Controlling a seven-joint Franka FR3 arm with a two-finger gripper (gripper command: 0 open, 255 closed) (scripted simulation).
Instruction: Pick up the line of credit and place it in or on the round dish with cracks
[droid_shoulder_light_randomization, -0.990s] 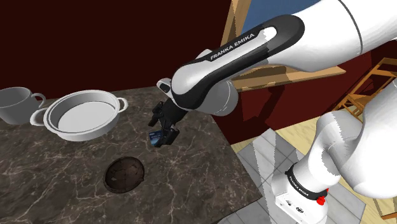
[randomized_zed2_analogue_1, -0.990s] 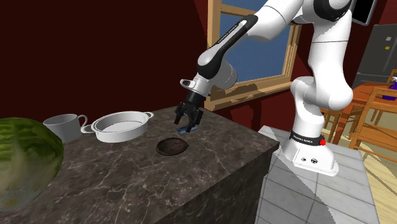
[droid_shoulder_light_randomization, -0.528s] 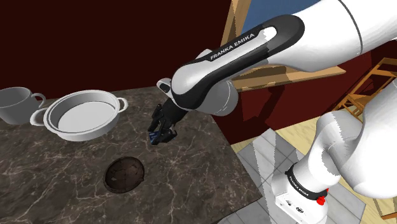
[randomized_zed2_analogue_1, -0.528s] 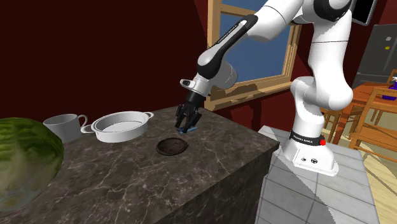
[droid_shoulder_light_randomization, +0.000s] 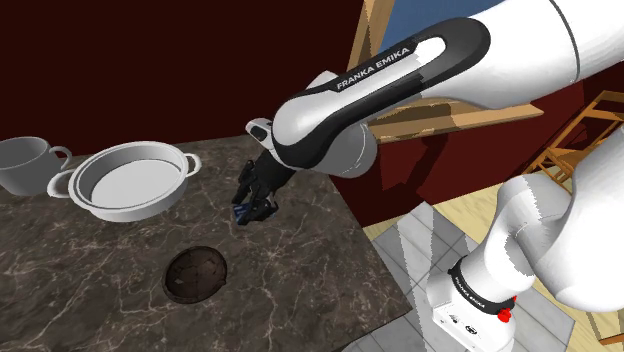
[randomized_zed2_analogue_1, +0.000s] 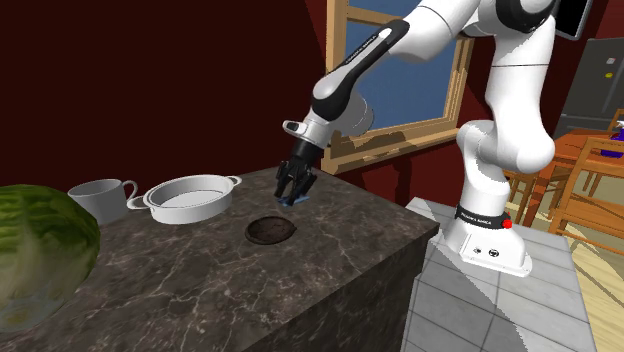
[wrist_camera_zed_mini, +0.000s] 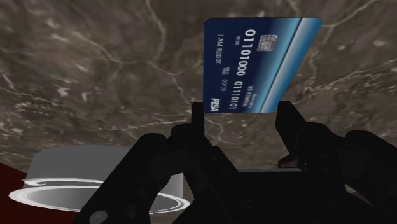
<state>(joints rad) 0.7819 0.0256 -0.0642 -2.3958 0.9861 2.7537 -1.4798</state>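
Change: the fingers, wide apart a second ago, have drawn in on the card, and the forearm now sits a touch higher.
Gripper (droid_shoulder_light_randomization: 253, 207): partly closed and clamped on the blue credit card (wrist_camera_zed_mini: 257, 63).
Card: pinched between both fingers, tilted, low over the dark marble counter (droid_shoulder_light_randomization: 300, 270). I can't tell whether it is clear of the stone.
Dish: the brown cracked round dish (droid_shoulder_light_randomization: 196, 273) lies on the counter, near the gripper but apart from it.
Behind: a white two-handled pan (droid_shoulder_light_randomization: 125, 180) and a white cup (droid_shoulder_light_randomization: 25, 162).
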